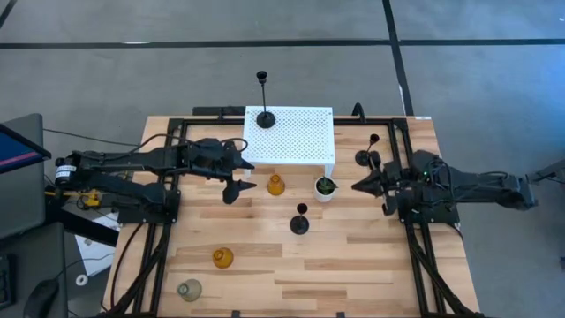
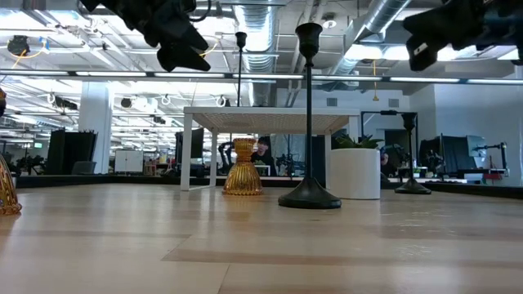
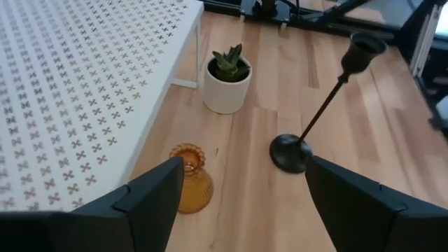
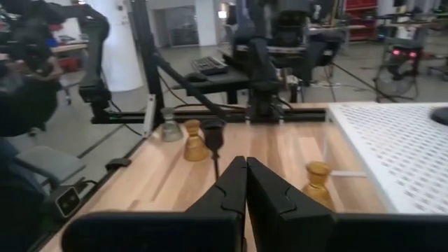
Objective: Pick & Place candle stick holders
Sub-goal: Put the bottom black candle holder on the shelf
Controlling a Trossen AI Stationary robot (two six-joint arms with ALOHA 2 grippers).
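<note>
amber glass holder (image 3: 190,187) sitting by white shelf (image 3: 84,91) edge; probably fragile, slippery, so gripping narrow neck. left gripper (image 3: 238,203) hovering with fingers apart; right gripper (image 4: 245,183) fingers together.

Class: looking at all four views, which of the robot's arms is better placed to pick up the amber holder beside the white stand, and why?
Left. The left gripper hangs open right beside the amber holder, which shows between its fingers in the wrist view. The right gripper is shut, beyond the plant pot.

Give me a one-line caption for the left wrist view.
Open left gripper above an amber glass holder, with a black candlestick and potted plant beside the white shelf.
</note>
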